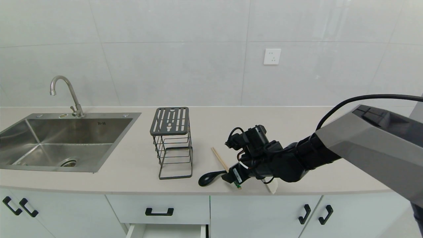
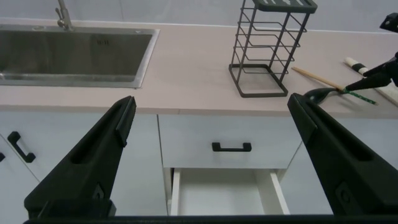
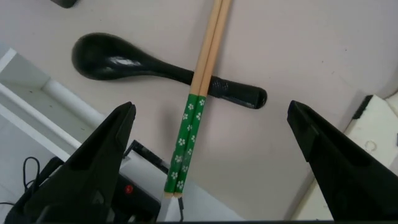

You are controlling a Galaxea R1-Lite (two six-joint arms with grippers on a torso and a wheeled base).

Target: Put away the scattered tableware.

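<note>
Now I reckon I'm at the pick-up step: my right hand (image 1: pixel 235 178) hangs low over the counter (image 1: pixel 297 132), fingers spread wide. The pair of chopsticks (image 3: pixel 200 81) lies directly beneath, between them, crossing the black spoon (image 3: pixel 124 62) at its handle. Next, I'd need to drop straight down, pinch the chopsticks alone, and carry them to the wire rack (image 1: pixel 173 142) off to my hand's left.
</note>
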